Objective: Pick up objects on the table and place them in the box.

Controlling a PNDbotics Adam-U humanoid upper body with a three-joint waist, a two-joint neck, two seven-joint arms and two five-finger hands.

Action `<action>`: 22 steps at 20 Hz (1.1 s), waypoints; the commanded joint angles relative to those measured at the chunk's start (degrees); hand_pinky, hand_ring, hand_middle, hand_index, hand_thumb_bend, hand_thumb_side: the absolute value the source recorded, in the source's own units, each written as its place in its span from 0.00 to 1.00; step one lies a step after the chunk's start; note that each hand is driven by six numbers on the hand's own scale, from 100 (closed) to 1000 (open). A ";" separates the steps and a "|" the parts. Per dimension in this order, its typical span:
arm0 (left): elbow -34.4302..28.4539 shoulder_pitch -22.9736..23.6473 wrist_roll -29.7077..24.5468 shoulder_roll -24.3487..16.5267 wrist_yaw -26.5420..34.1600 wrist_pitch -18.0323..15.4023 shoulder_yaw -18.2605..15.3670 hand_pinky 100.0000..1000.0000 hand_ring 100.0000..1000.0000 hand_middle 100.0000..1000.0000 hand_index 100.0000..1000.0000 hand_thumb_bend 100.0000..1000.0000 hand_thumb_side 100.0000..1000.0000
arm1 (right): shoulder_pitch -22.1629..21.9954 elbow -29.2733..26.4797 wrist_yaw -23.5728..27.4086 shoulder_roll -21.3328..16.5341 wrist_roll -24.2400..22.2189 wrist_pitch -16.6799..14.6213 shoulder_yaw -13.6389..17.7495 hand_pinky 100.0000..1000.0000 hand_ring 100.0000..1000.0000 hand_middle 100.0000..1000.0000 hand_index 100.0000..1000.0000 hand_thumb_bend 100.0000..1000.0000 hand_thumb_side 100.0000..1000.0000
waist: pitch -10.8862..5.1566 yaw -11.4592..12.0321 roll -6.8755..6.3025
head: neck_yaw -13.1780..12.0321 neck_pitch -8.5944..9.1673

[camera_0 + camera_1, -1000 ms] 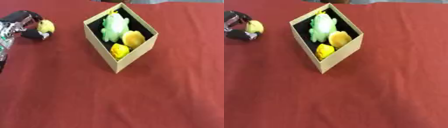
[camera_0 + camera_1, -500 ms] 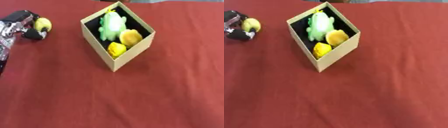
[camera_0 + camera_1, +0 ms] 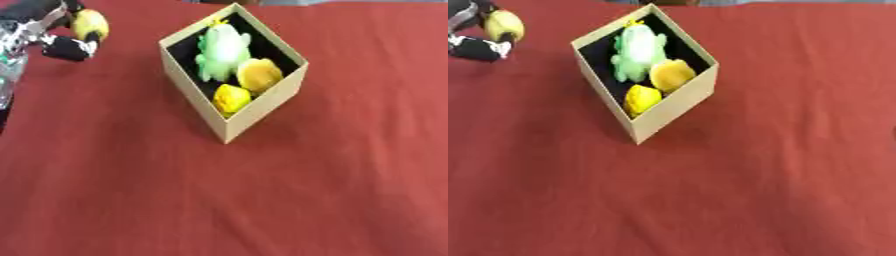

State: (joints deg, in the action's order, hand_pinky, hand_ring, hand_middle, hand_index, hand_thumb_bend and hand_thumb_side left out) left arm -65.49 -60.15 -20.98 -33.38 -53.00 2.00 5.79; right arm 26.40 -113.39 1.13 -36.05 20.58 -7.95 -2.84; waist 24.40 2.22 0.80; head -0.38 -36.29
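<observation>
One yellow object [image 3: 90, 24] is pinched in the left hand [image 3: 59, 35] at the upper left, fingers curled round it. Compared with a second ago it sits higher and closer to the top edge in both views, while the box [image 3: 262, 109] has shifted only slightly in the picture, so most of that is hand movement. Against the box, the hand and object look roughly level with the box's far end now, where earlier they sat a little nearer than that. Judgement: the object is lifted and in carry, not yet over the opening, so one placement remains.

Box: tan cardboard, dark inside, sitting corner-on upon the red table [image 3: 262, 200]. Inside are three things: a green-and-white plush toy [image 3: 220, 50] at the far end, an orange-yellow round item [image 3: 257, 74] beside it, and a smaller yellow item [image 3: 230, 97] at the near corner, all touching. Room left looks tight.

Right hand is not in view. No other loose objects show on the table.
</observation>
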 commanded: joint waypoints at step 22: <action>-12.28 -4.39 -8.60 8.16 11.76 -5.93 12.86 0.69 0.66 0.62 0.78 0.00 0.46 | 3.16 -1.20 0.78 -0.79 -1.71 -0.49 -0.52 0.83 0.77 0.72 0.75 0.00 0.77 | -2.30 -0.72 -0.43 | 2.37 -2.45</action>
State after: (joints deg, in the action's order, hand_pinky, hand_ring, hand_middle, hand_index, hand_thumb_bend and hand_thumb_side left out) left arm -78.20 -63.59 -29.52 -25.01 -41.62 -3.58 18.88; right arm 28.79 -113.39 1.65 -35.98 19.02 -8.39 -3.61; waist 23.82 1.53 0.27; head 1.72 -38.36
